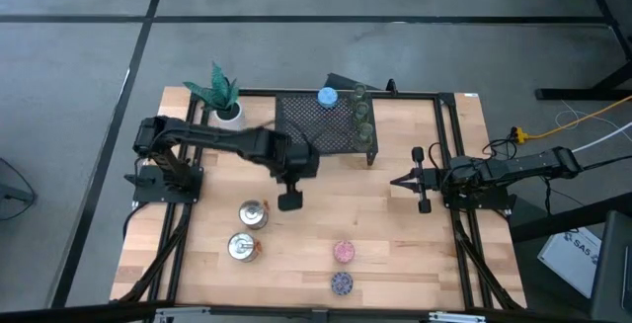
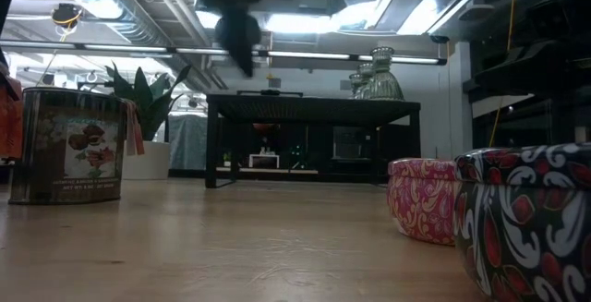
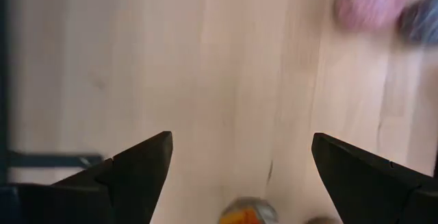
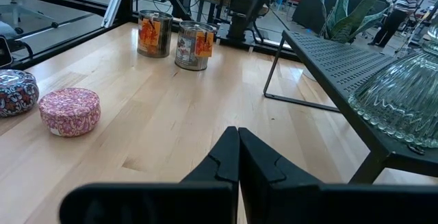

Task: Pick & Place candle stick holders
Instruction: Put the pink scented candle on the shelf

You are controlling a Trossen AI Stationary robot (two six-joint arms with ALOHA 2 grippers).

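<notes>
1. High view: left gripper (image 1: 290, 201) hovers beside a silvery holder (image 1: 253, 213); right gripper (image 1: 407, 181) waits right of the rack (image 1: 326, 125).
2. Left wrist view: fingers (image 3: 140, 166) spread wide, empty; descending off-centre could topple the holder (image 3: 248, 212).
3. Right wrist view: fingers (image 4: 220, 162) pressed together.

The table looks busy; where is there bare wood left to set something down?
Bare wood lies on the table between the pink holder and the right gripper, and in front of the black rack. It is crowded by the two silvery holders, beside the left gripper, and along the rack's right edge, where green glass holders stand.
</notes>
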